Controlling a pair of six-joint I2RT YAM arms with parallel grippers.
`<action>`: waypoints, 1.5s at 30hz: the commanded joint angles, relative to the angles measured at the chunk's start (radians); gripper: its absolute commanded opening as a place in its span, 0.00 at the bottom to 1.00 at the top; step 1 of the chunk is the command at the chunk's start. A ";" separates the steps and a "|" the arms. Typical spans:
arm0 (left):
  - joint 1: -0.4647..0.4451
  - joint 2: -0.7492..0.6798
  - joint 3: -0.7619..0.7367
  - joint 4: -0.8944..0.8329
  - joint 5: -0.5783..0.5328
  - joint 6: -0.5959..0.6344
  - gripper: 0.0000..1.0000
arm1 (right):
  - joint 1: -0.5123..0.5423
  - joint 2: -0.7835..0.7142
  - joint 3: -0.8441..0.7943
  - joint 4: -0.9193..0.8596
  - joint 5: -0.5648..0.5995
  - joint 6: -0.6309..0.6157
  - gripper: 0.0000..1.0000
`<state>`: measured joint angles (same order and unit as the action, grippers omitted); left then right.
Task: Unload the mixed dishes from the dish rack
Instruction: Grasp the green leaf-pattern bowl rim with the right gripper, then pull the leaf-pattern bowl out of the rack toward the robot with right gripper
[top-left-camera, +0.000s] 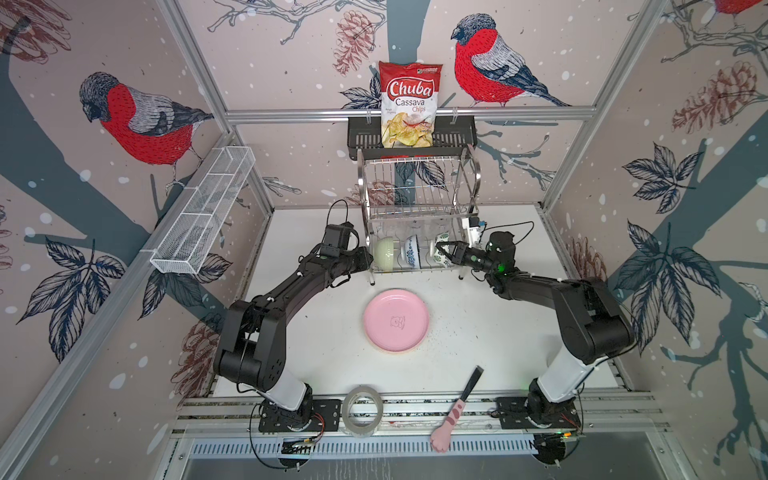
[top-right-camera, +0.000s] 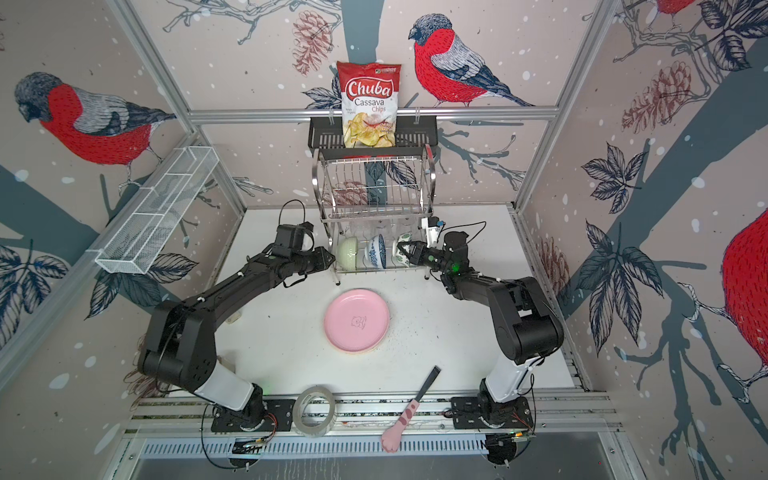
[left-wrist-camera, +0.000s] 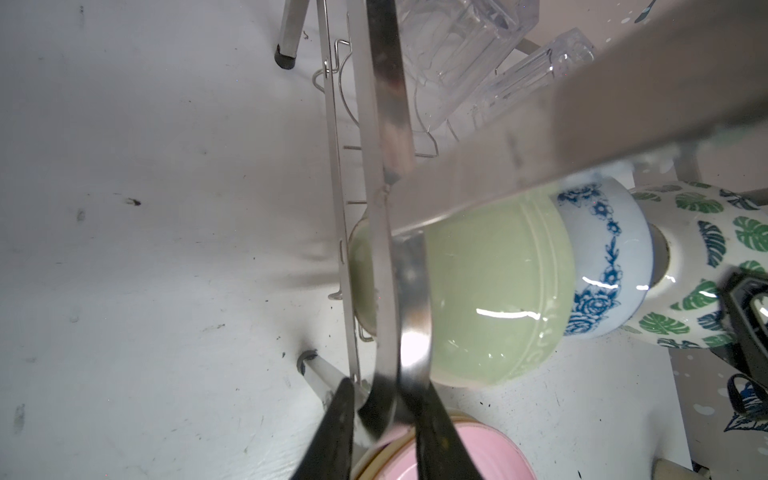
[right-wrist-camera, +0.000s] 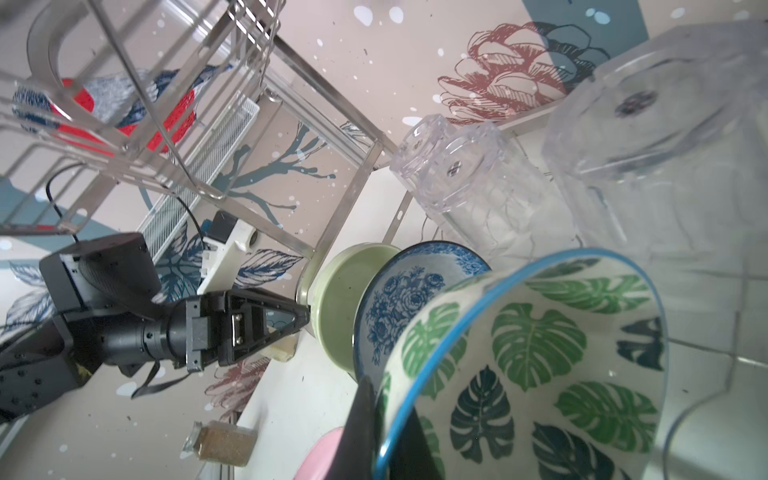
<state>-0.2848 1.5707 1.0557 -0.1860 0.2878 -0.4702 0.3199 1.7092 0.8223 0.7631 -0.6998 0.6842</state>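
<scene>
While on edge, leaf bowl (right-wrist-camera: 540, 353) opens rightward

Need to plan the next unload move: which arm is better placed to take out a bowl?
Right. The right end effector is shut on the leaf bowl rim; the left end effector is clamped on the rack's side band, likely steadying it.

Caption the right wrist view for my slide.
Right pincer shut on the rim of the green-leaf-print bowl; blue-patterned bowl, then pale green bowl, beyond it in the steel wire rack.
</scene>
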 joint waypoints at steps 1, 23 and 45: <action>0.004 -0.008 0.003 -0.045 -0.056 0.013 0.26 | 0.000 -0.025 -0.019 -0.027 0.025 0.037 0.00; 0.004 -0.110 -0.035 -0.066 -0.057 0.011 0.26 | 0.047 -0.289 -0.174 -0.181 0.114 -0.028 0.00; 0.005 -0.384 -0.196 -0.128 -0.073 -0.007 0.29 | 0.274 -0.596 -0.198 -0.833 0.504 -0.246 0.00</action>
<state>-0.2813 1.2087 0.8726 -0.3016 0.2310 -0.4721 0.5621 1.1145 0.6094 0.0402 -0.2913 0.4889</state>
